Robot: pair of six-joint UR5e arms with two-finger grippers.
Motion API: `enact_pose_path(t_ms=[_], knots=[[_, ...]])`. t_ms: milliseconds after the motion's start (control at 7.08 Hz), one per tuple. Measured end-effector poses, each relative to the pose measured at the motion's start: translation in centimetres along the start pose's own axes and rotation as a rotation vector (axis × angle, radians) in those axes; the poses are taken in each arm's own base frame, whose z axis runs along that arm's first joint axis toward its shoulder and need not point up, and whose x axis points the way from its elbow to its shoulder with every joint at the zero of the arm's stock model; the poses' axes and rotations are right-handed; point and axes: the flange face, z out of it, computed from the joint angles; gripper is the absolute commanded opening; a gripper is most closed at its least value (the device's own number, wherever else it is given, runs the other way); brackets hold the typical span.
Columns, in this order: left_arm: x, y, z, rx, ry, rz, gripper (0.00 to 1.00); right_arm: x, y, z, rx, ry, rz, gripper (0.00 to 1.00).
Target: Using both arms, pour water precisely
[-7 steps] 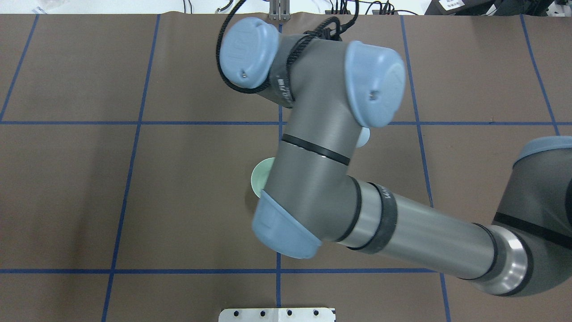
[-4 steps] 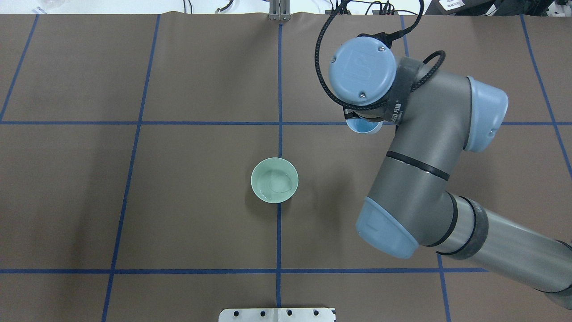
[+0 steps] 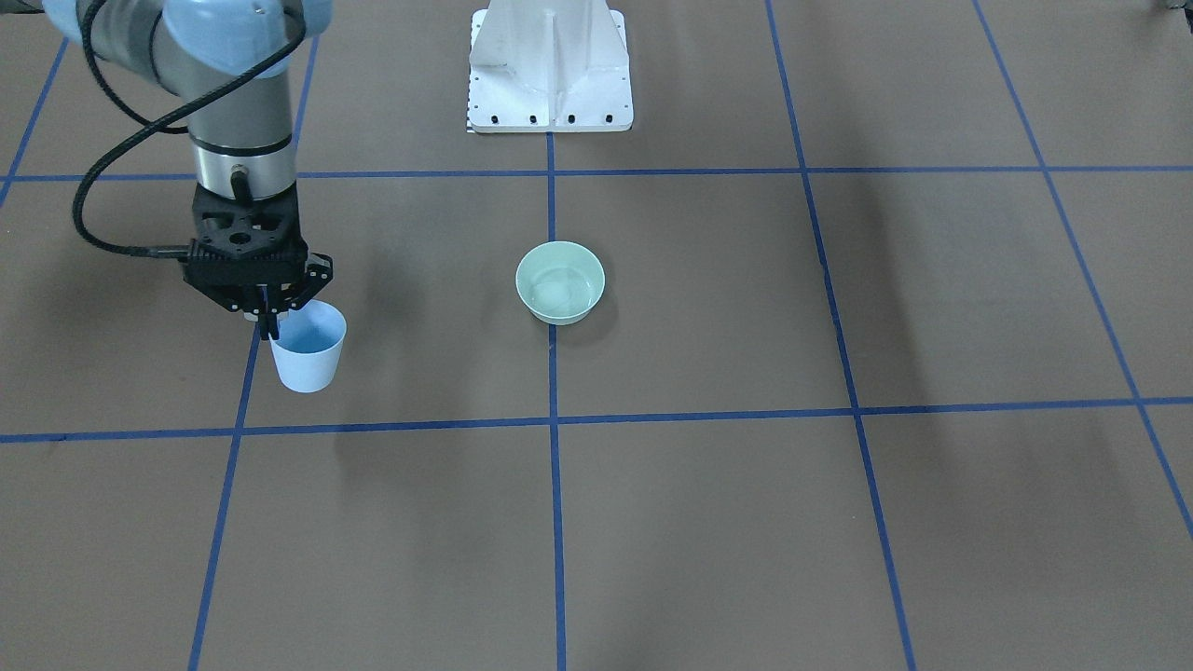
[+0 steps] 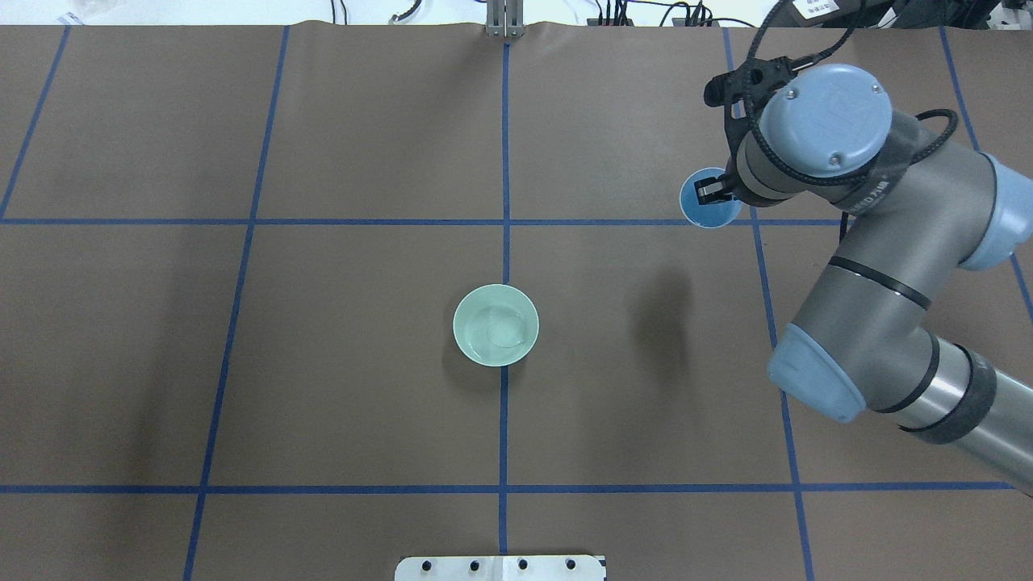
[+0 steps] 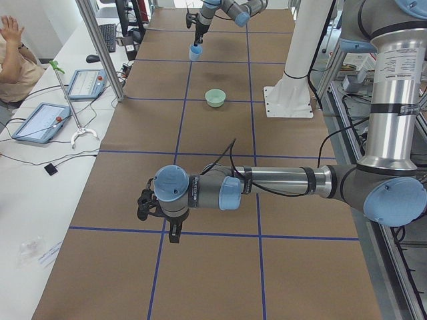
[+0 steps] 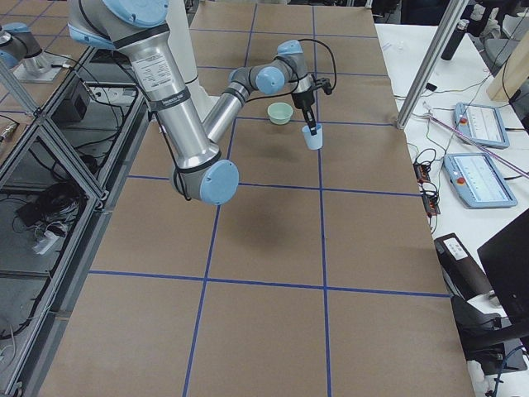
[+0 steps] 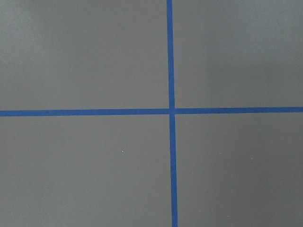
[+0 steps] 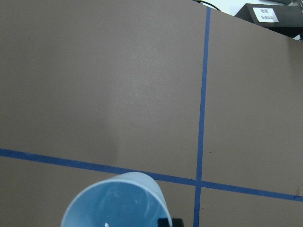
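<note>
Blue cup (image 3: 309, 359), rim pinched by the right end effector (image 3: 269, 326), is well apart from the green bowl (image 3: 560, 281); left end effector (image 5: 172, 235): cannot tell.

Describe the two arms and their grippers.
The right arm and left arm are alike: silver-grey tubes, pale blue round joint caps, black ring seams, and a black cable looping to the wrist. The right gripper is black, open-framed and two-fingered; the left gripper looks black too.

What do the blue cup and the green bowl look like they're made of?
The blue cup looks like thin matte plastic, judging by its fine rim and even colour. The green bowl is smooth and slightly glossy: plastic or glazed ceramic, cannot tell which.
</note>
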Motion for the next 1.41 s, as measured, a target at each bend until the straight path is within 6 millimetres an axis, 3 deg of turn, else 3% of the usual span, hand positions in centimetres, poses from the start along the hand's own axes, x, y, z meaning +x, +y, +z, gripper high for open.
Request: enact_pose_path(t_ms=[283,565,848,989,1413], knots=[[0.0,0.0,0.0,0.001,0.0,0.001,1.0,6.2,1.7,2.1,-0.079,-0.062,-0.004,0.0],[0.2,-0.1,-0.2,0.004,0.0,0.005,1.0,12.3,3.3,3.0,-0.188,-0.152,0.015,0.0],[0.3,-0.1,-0.2,0.005,0.0,0.006,1.0,15.2,5.1,4.0,-0.232,-0.211,0.035,0.01],[0.4,-0.1,-0.3,0.007,0.0,0.008,1.0,16.1,5.9,5.0,-0.251,-0.221,0.042,0.16],[0.7,-0.1,-0.6,0.013,0.0,0.012,1.0,18.1,7.6,8.0,-0.261,-0.23,0.049,0.21]])
